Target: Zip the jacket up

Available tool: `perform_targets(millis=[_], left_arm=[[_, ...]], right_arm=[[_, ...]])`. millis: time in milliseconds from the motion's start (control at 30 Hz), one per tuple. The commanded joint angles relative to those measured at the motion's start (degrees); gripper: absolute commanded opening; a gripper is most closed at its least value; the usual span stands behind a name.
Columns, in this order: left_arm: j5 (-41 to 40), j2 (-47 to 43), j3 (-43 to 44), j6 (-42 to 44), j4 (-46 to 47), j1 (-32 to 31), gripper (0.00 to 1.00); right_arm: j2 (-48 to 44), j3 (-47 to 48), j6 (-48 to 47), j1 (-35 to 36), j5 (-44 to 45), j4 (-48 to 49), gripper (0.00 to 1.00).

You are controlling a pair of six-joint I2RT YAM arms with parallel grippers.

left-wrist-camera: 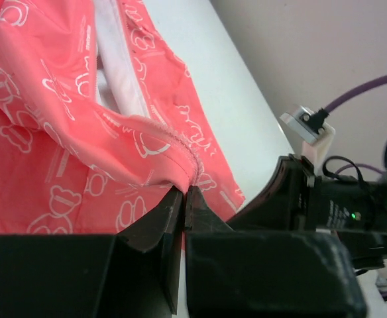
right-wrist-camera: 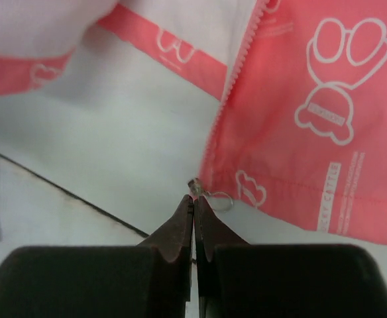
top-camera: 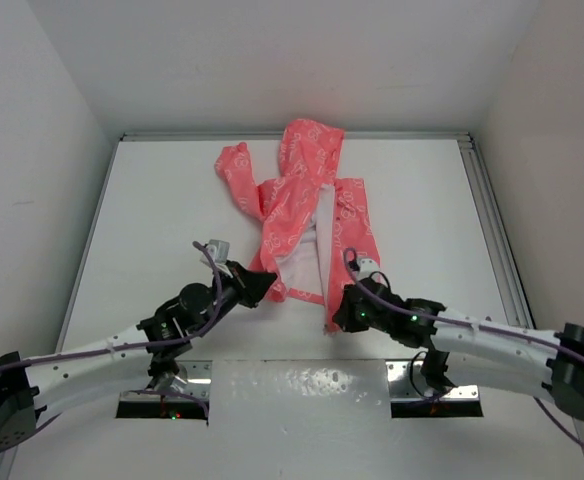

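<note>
Walls close off the left, far and right edges of the white surface (top-camera: 162, 230), and a grey metal rail (top-camera: 492, 225) runs along the right edge. I have bare room on both sides of the garment, wider toward the left edge. There is also a bare strip toward the near edge between the two arm bases.

The small hooded jacket of thin coral-pink fabric with white printed marks (top-camera: 297, 195) lies in the middle of the surface. Its hood (top-camera: 312, 150) reaches almost to the far edge. One sleeve (top-camera: 237, 175) is bent out toward the far left corner. The front lies open, with the white lining (top-camera: 307, 250) showing between the two panels, and the hem points toward me.

The left arm (top-camera: 102, 360) comes in from the near left corner. Its jaws are pinching the hem corner of the jacket's left panel, and in the left wrist view the fabric folds down into the closed tips. The right arm (top-camera: 482, 345) comes in from the near right, and its jaws sit at the bottom corner of the other panel, well apart from the left ones. In the right wrist view they are pressed together, with the small metal end (right-wrist-camera: 193, 184) of the coral-pink zipper teeth (right-wrist-camera: 236, 66) right at their tips. I cannot tell whether that end is actually caught. A loose thread (right-wrist-camera: 215, 197) curls just beside it.
</note>
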Motion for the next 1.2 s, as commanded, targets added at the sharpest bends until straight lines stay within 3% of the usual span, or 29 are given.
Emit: perform_targets(millis=[0, 100, 167, 200, 333, 400, 433, 467, 500, 567, 633, 667, 700, 800, 900, 1167], left_arm=[[0.64, 1.75, 2.81, 3.43, 3.58, 1.23, 0.0], [0.9, 2.63, 1.93, 3.35, 4.82, 1.67, 0.0], [1.6, 2.98, 2.54, 3.79, 4.03, 2.54, 0.0], [1.52, 2.55, 3.41, 4.83, 2.2, 2.9, 0.0], [0.82, -1.05, 2.45, 5.37, 1.04, 3.43, 0.0], [0.82, -2.2, 2.71, 6.24, -0.18, 3.69, 0.0], [0.38, -2.38, 3.15, 6.77, -1.15, 3.78, 0.0], [0.12, -2.9, 3.33, 7.3, -1.68, 3.87, 0.0], [-0.15, -3.43, 2.81, 7.31, -1.6, 3.87, 0.0], [0.02, -5.01, 0.97, 6.78, -0.64, 3.95, 0.0], [0.73, -5.19, 0.69, 6.87, -0.1, 4.39, 0.0], [0.99, -4.93, 0.96, 7.04, -0.36, 4.57, 0.0], [2.04, -4.75, 0.96, 7.04, -0.45, 4.74, 0.0], [4.06, -4.4, 0.7, 6.34, 0.5, 4.83, 0.0], [4.24, -4.14, 0.78, 6.51, 0.34, 5.01, 0.0], [5.21, -5.55, 0.52, 6.43, 0.34, 5.36, 0.0]], right_arm=[[7.35, 10.29, -3.99, 5.81, 13.28, -8.91, 0.0], [14.48, 13.83, -4.44, 6.7, 16.29, -8.94, 0.0], [16.86, 14.45, -4.35, 6.7, 20.23, -6.75, 0.21], [17.22, 14.28, -4.61, 6.61, 21.21, -5.69, 0.36], [19.24, 16.46, -8.2, -2.14, 16.68, 0.19, 0.48], [21.51, 17.87, -10.23, -7.16, 11.41, 2.92, 0.46], [23.01, 19.01, -11.37, -13.02, 7.64, 4.06, 0.43], [24.67, 22.07, -12.08, -15.6, 1.68, 5.03, 0.3], [28.26, 23.58, -12.87, -17.45, -0.73, 5.74, 0.07], [31.71, 27.78, -14.37, -21.5, -3.64, 6.71, 0.0], [36.28, 30.87, -15.16, -23.87, -6.11, 8.1, 0.01], [37.42, 31.32, -14.64, -24.76, -6.64, 9.25, 0.07], [40.05, 31.94, -14.2, -26.59, -8.12, 10.91, 0.26], [44.54, 35.36, -11.92, -29.42, -12.15, 14.0, 0.42], [51.64, 39.74, -9.11, -33.8, -14.46, 16.47, 0.43], [58.43, 46.09, -8.92, -36.54, -18.77, 17.87, 0.41]])
